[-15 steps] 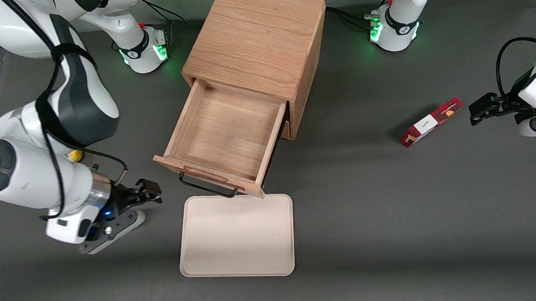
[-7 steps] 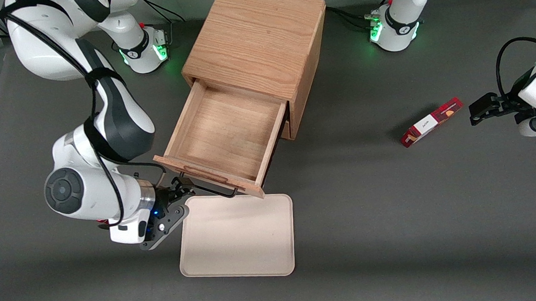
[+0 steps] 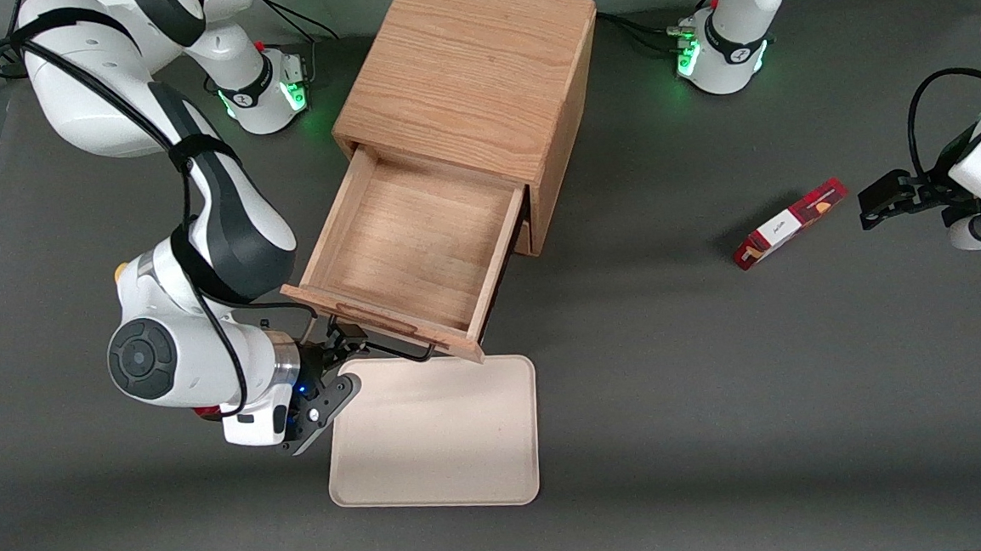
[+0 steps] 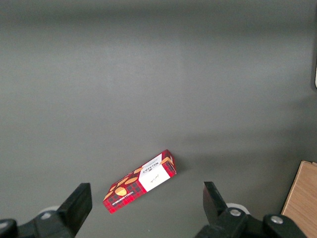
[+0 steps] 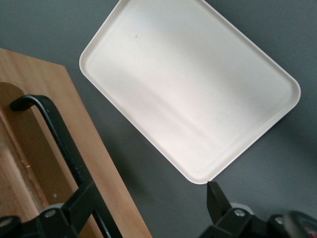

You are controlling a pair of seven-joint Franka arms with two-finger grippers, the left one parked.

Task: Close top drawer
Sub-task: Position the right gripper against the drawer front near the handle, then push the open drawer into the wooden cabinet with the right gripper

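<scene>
While the top drawer (image 3: 410,245) stands pulled far out of the wooden cabinet (image 3: 468,81), the pincer (image 3: 346,345) sits high above the table at the working arm's end of the drawer's black handle (image 5: 55,140). Its fingers (image 5: 81,203) are spread apart, holding nothing, one just beside the handle bar. A cream tray (image 3: 437,433) lies on the surface (image 3: 719,398) beside the pincer, nearer the front camera than the drawer.

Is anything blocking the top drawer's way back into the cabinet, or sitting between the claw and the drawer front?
Nothing visible does. The top drawer is pulled out and empty inside, with nothing between it and the cabinet. The claw is open at the black handle, above the edge of the tray.
</scene>
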